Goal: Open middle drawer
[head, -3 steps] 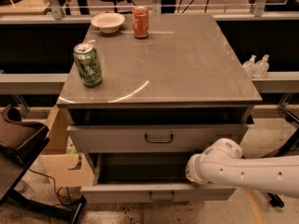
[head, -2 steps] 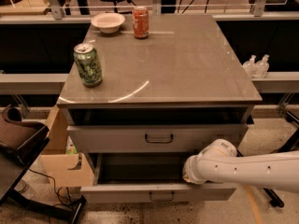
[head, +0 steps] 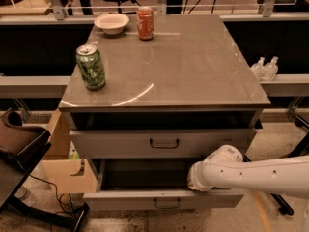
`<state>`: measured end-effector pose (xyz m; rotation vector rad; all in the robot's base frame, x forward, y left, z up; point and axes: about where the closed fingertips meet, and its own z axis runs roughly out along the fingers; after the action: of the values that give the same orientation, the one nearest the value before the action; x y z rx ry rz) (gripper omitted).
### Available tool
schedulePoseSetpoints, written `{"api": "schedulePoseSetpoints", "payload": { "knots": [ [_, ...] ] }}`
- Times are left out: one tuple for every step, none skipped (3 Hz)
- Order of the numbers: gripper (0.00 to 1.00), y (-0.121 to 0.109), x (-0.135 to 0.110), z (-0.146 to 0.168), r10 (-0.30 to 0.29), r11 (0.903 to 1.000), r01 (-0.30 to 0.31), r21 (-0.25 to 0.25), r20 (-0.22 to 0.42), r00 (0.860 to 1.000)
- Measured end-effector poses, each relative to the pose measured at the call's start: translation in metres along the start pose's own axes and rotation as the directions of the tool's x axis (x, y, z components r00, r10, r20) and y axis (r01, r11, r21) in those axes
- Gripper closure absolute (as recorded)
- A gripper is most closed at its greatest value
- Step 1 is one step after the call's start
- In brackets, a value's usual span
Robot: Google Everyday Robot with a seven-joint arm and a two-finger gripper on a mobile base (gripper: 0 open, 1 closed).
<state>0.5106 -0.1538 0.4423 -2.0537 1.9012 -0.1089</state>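
Gripper (head: 194,180) sits at the end of my white arm (head: 256,174), which comes in from the right side; it's low, over the right part of the middle drawer (head: 120,200), just behind the drawer front; can't tell how far open it is, or whether it has hold of anything.

Middle drawer stands well out from the cabinet; dark interior showing, low flat grey front facing the camera; its small dark loop handle (head: 166,204) is at centre of the front, left of and below the gripper, apart from it.

Top drawer (head: 116,144) above it: taller grey front, same loop handle; it stands out a little too, with a dark gap between it and the table top (head: 203,66); less far out than the middle one.

On the table top: green can (head: 91,67) upright near the left edge; orange can (head: 145,22) upright at the far edge; white bowl (head: 111,22) just left of the orange can, not touching it.

Cardboard box (head: 63,170) on the floor by the cabinet's left side; two clear bottles (head: 265,68) on a ledge to the right, behind the table.
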Motion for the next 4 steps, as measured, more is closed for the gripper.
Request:
{"api": "schedulePoseSetpoints", "payload": {
  "knots": [
    [1.00,0.010,0.000,0.007,0.010,0.9997,-0.010,-0.021,0.011,1.000],
    [1.00,0.027,0.001,0.010,0.019,0.9983,-0.019,-0.056,0.011,1.000],
    [1.00,0.051,0.004,0.011,0.036,0.9945,-0.035,-0.099,0.010,0.999],
    [1.00,0.072,0.003,0.007,0.046,0.9904,-0.045,-0.131,0.007,0.999]
  ]
}}
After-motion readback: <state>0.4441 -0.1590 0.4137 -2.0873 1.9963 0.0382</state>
